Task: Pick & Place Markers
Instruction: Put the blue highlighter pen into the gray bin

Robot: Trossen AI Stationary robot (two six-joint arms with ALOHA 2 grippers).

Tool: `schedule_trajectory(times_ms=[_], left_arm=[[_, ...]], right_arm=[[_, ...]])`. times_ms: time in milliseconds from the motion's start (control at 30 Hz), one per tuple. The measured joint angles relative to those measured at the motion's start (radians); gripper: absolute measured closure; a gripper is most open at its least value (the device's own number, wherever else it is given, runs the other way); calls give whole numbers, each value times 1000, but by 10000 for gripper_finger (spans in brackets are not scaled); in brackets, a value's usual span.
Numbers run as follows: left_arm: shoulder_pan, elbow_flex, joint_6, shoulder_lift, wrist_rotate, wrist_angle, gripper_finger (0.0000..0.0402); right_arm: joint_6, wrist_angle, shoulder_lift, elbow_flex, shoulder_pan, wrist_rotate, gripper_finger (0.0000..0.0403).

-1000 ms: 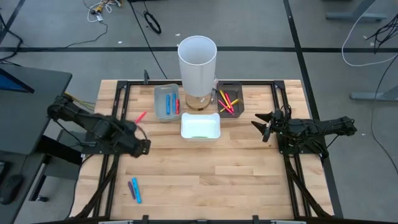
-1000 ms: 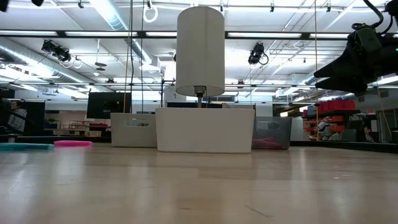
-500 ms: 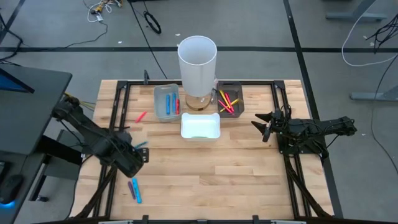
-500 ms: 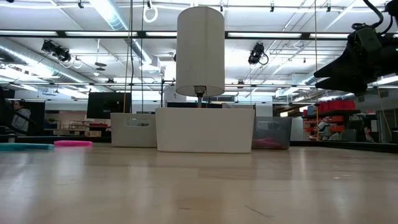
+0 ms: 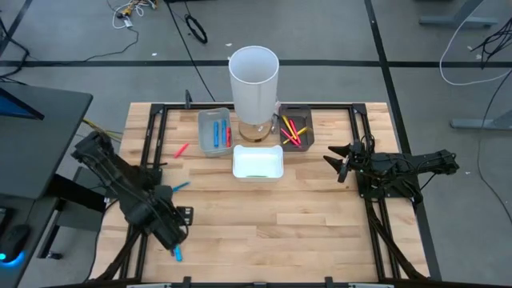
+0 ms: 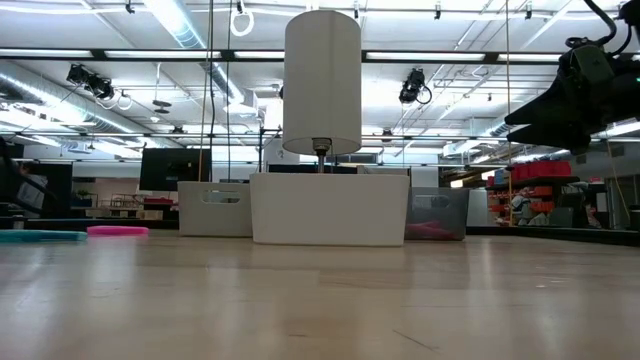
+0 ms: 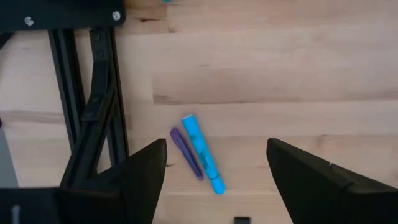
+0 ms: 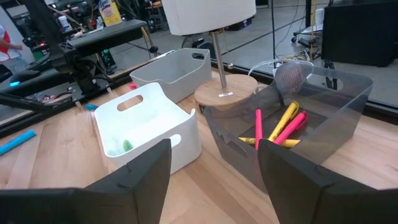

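Observation:
A blue marker (image 7: 202,154) and a thinner purple marker (image 7: 186,154) lie side by side on the wooden table near its front left. My left gripper (image 7: 216,152) hangs open above them, pointing down, one finger on either side and touching neither. In the high view, my left gripper (image 5: 170,232) hides most of the pair. Another blue marker (image 5: 180,186) and a pink marker (image 5: 181,150) lie loose farther back. My right gripper (image 5: 336,160) waits open at the right, facing the trays.
At the back centre stand a tall white cylinder (image 5: 254,76), a grey-blue tray (image 5: 204,132) with blue and red markers, a white tray (image 5: 258,174) with something green inside, and a dark tray (image 8: 348,93) with red and yellow markers. A black frame rail (image 7: 93,118) runs beside the pair.
My left gripper has swung toward the table's near edge, sinking a little and rolling about its own axis. It now stands over the blue and purple pair. The loose blue marker farther back, which it covered before, now shows.

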State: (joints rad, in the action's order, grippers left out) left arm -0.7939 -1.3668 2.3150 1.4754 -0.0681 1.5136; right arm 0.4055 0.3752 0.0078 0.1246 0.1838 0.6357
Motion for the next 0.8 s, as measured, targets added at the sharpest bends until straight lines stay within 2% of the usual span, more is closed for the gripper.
schedule_trajectory(times_ms=[367, 700, 800], left_arm=[[-86, 0, -146, 77, -9, -94, 118], [-149, 1, -65, 128, -33, -142, 118], [-155, 35, -18, 151, -31, -214, 118]], right_arm=[[0, 0, 0, 0, 0, 0, 160], [0, 0, 0, 0, 0, 0, 160], [0, 0, 0, 0, 0, 0, 160]])
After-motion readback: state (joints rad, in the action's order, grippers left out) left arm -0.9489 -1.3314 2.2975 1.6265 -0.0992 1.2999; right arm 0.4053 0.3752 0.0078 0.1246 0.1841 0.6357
